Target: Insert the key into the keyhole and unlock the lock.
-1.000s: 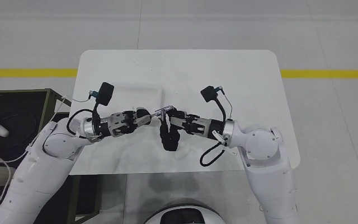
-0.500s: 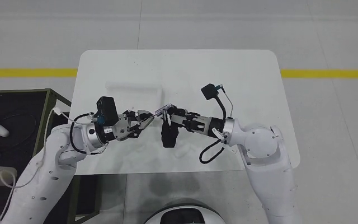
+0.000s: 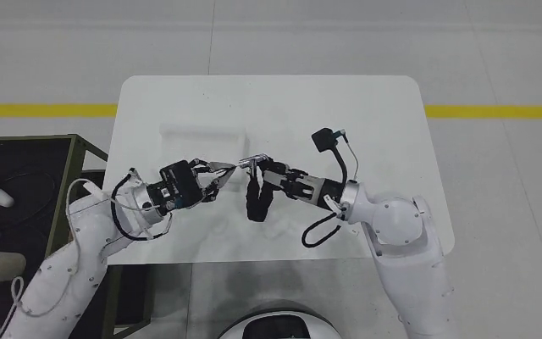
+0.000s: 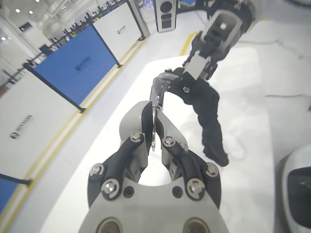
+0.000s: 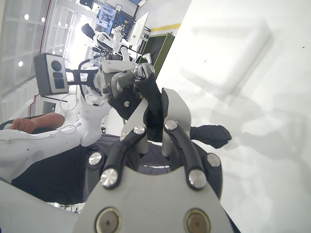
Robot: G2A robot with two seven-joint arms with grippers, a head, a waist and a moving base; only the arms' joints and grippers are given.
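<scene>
Metal key (image 4: pixel 154 127): you have it pinched on edge between the left fingers (image 4: pixel 132 122). Its long axis runs straight out from them, and the tip points away toward the lock.
Left fingers: closed tight on the key's flat sides, with only the blade's width between the pads.
Lock (image 4: pixel 159 86): its steel end sits just beyond the left fingertips and touches the key's tip. You cannot tell how far the key sits in the keyhole.
Right fingers (image 5: pixel 177 107): clamped on the lock's black strap (image 5: pixel 151 100), with the steel end standing out past their tips, toward the left fingers.
Black sleeve (image 4: pixel 209 122): hangs from the lock below the right fingers, its long axis pointing down to the worktop (image 3: pixel 339 110).
Both sets of fingers: facing each other tip to tip above the white worktop, with the lock between them.
</scene>
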